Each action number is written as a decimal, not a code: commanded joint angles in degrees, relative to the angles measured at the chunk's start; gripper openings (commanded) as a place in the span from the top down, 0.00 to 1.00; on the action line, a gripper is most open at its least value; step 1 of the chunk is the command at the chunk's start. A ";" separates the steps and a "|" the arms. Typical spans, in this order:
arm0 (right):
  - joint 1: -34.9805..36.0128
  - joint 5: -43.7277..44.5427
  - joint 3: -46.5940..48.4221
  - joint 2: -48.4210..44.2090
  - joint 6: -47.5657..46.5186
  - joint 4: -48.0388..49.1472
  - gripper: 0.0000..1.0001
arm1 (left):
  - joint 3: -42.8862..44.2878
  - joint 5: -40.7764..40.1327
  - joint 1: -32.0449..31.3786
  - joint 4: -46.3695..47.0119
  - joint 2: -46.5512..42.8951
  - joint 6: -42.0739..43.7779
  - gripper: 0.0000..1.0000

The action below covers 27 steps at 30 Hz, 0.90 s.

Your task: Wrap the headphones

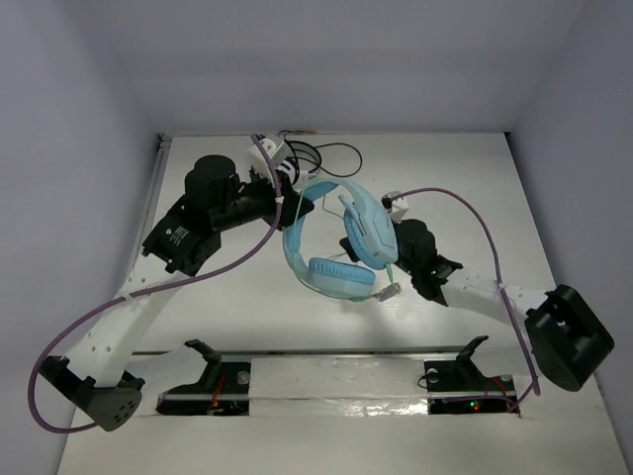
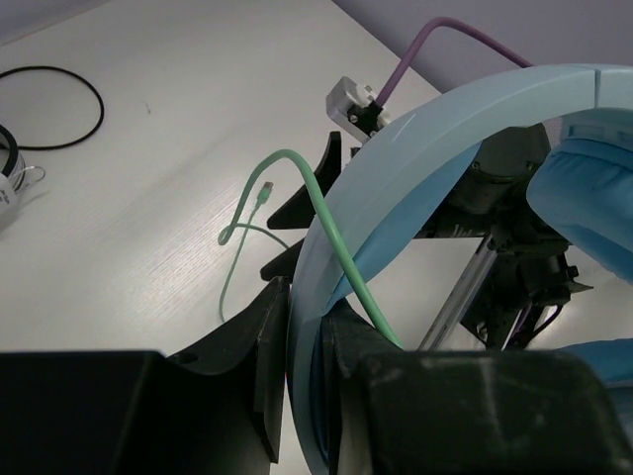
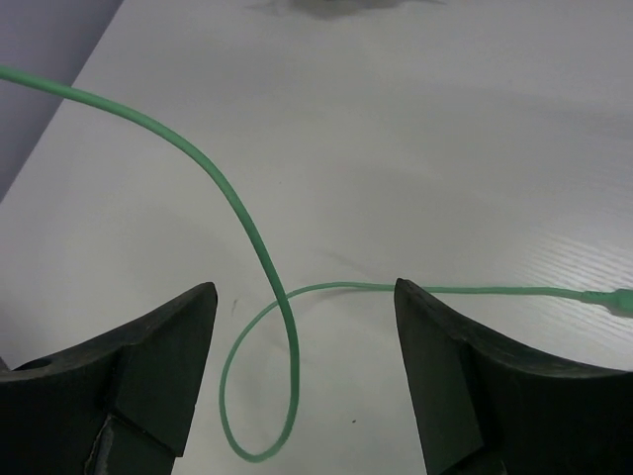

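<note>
The headphones [image 1: 341, 277] are light blue, with ear pads [image 2: 584, 188] of a deeper blue. Their thin cable [image 3: 267, 262] is pale green. The table [image 1: 247, 297] is white with faint grain lines. The fingers [image 3: 163, 346] are black. One hose [image 1: 475, 213] is purple, and a wire loop [image 2: 99, 99] is black.

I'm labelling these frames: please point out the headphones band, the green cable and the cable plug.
headphones band [image 2: 465, 124], left wrist view, middle of the blue arch.
green cable [image 3: 265, 259], right wrist view, on its downward curve.
cable plug [image 2: 264, 195], left wrist view, the cable's free end.
</note>
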 commanded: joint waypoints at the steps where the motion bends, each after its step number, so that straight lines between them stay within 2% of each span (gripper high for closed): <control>1: -0.11 -6.46 1.35 3.13 2.32 13.24 0.22 | 2.96 0.32 -0.17 0.26 -0.26 -2.12 1.00; 4: -0.11 -9.01 2.49 6.12 3.56 17.56 0.26 | 2.26 0.85 -0.17 -0.09 -0.17 -2.21 1.00; 6: -0.11 -10.42 4.60 8.57 3.74 18.11 0.35 | 2.52 0.59 -0.17 -0.44 -0.17 -2.21 1.00; 7: -0.11 -10.68 4.95 9.11 4.17 18.89 0.44 | 2.60 0.50 -0.17 -0.62 -0.17 -2.04 1.00; 8: -0.11 -10.08 5.22 9.38 4.44 19.42 0.75 | 2.78 -0.02 -0.17 -0.71 -0.25 -2.04 1.00; 10: -0.11 -7.01 4.96 8.33 5.05 18.91 0.96 | 2.96 -0.38 -0.17 -1.76 0.01 -1.34 1.00; 11: -0.11 -4.56 4.87 7.37 4.97 17.85 1.00 | 2.52 -1.16 -0.17 -2.03 -0.08 -1.33 1.00; 15: -0.64 13.07 4.78 0.61 4.35 10.83 1.00 | 0.76 -2.57 -0.17 -2.99 0.27 -0.72 1.00; 18: -1.43 20.22 3.64 -6.34 4.97 6.87 1.00 | -0.29 -4.51 -0.17 -3.70 0.36 -0.37 1.00; 22: -1.96 26.92 3.72 -13.46 2.87 0.64 1.00 | -0.82 -5.30 -0.17 -4.49 1.32 0.07 1.00; 27: -2.66 29.38 4.34 -18.12 1.10 -3.68 1.00 | -0.12 -4.51 -0.17 -3.17 2.29 -0.01 1.00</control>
